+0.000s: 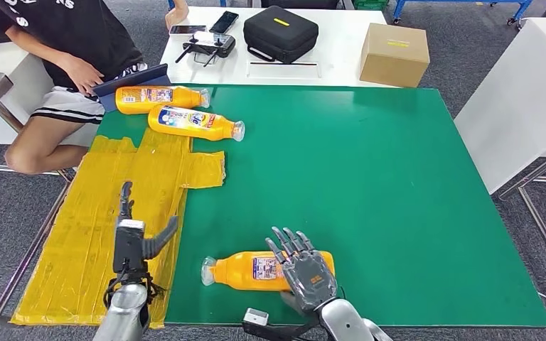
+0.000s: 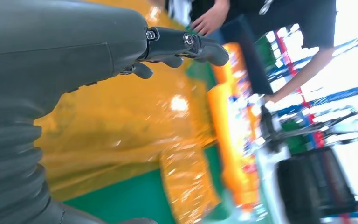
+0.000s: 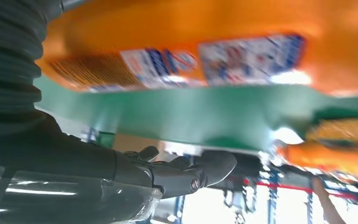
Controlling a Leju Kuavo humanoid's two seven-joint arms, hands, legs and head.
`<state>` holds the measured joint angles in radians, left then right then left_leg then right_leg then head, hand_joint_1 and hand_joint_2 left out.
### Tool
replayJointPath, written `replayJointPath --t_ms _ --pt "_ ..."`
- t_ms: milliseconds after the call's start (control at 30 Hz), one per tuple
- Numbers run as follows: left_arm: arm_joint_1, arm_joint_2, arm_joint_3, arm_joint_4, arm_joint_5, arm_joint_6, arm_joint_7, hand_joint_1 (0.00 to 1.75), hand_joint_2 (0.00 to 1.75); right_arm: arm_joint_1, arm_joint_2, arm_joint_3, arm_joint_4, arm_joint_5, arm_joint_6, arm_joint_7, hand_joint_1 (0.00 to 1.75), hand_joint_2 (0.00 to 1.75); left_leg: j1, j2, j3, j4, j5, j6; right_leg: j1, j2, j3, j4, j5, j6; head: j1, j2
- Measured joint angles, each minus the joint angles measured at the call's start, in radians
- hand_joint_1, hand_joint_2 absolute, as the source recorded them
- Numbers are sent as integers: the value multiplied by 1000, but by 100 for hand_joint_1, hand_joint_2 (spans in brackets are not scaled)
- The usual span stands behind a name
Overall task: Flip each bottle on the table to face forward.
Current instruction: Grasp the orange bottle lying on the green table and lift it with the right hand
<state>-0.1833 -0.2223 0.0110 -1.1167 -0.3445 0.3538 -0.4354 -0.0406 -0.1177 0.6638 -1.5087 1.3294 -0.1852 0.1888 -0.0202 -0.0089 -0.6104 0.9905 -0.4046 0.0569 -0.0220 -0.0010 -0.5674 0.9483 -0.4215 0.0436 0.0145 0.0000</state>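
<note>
Three orange bottles lie on their sides on the green mat (image 1: 370, 177). The nearest bottle (image 1: 245, 271) has its cap pointing left and a small white label facing up. My right hand (image 1: 306, 273) hovers with spread fingers over its base end; the right wrist view shows the bottle (image 3: 205, 42) close by and my right hand (image 3: 186, 170) holding nothing. Two more bottles (image 1: 160, 98) (image 1: 195, 122) lie at the far left, caps to the right. My left hand (image 1: 131, 231) is open over the yellow taped patch (image 1: 92, 241). In the left wrist view its fingers (image 2: 182, 44) are stretched out.
A person (image 1: 71, 42) sits at the far left corner, one hand near the far bottles. Behind the mat a white table holds a black case (image 1: 281, 32), a controller (image 1: 210, 46) and a cardboard box (image 1: 394, 53). Another white table (image 1: 526, 85) stands to the right.
</note>
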Motion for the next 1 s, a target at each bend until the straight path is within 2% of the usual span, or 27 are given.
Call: replayJointPath --t_ms 267,633,867,900,1000 --pt "79 20 -15 -229 18 -19 10 0 175 38 -25 -42 -8 -38 80 18 0 175 0 0 0 0 0 0 0 0 0 0 0 0 0 0" --pt "149 26 -82 -395 -12 -20 4 0 175 81 -31 -93 -8 -53 92 66 0 175 0 0 0 0 -1 0 0 0 0 0 0 0 0 0" --pt "168 30 -127 -447 -20 -20 1 0 175 82 -6 -139 6 -24 91 88 0 175 0 0 2 0 -1 0 0 0 0 0 0 0 0 0" --pt "168 30 -131 -452 -20 -20 1 0 175 82 -2 -144 8 -22 91 88 8 175 0 0 2 0 -1 0 0 0 1 0 0 0 0 0" --pt "169 32 -141 -461 -20 -23 0 0 175 79 10 -158 20 -21 90 86 122 175 0 0 3 0 0 0 0 0 2 0 0 0 0 0"
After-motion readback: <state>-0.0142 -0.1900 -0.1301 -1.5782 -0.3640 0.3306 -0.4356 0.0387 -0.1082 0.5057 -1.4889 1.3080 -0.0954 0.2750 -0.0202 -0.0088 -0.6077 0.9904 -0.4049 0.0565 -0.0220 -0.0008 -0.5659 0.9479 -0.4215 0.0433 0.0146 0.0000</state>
